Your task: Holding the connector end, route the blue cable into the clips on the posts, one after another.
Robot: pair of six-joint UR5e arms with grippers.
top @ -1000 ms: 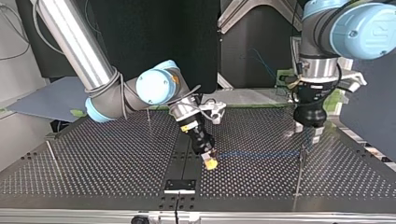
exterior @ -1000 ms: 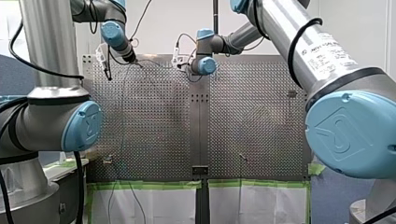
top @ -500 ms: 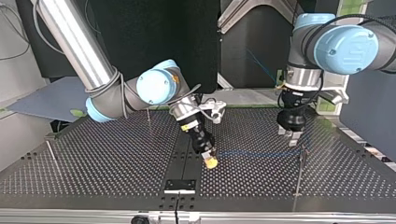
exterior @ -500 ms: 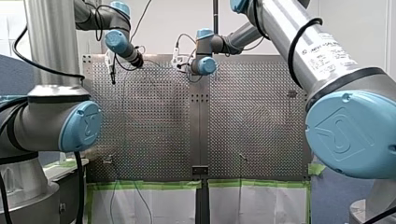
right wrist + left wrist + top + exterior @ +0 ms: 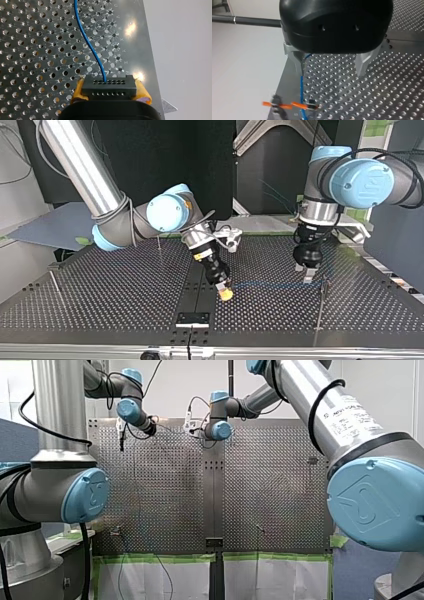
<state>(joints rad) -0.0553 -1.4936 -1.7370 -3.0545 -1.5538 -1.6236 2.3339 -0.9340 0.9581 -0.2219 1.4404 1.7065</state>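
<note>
In the right wrist view my right gripper [image 5: 110, 93] is shut on the black connector [image 5: 109, 87], yellow pads on both sides. The blue cable [image 5: 86, 41] leaves the connector and runs ahead over the perforated plate. In the top view that gripper [image 5: 225, 292] hovers low near the table's middle, and the blue cable [image 5: 272, 283] stretches level to a thin post [image 5: 322, 295] at the view's right. My left gripper [image 5: 305, 274] hangs open just beside that post. In the left wrist view the cable [image 5: 301, 92] runs along the inner edge of one metal finger [image 5: 295, 58], down to an orange clip [image 5: 299, 105].
Two more thin posts stand at the top view's left, one further back [image 5: 159, 244] and one [image 5: 54, 281] near the side edge. A black bracket [image 5: 192, 318] sits at the table's near edge in the top view. The perforated table [image 5: 270, 490] ends close beside the left gripper.
My left arm has swung toward the top view's left and come down beside the post and cable, its fingers still open. The right arm and connector have stayed put.
</note>
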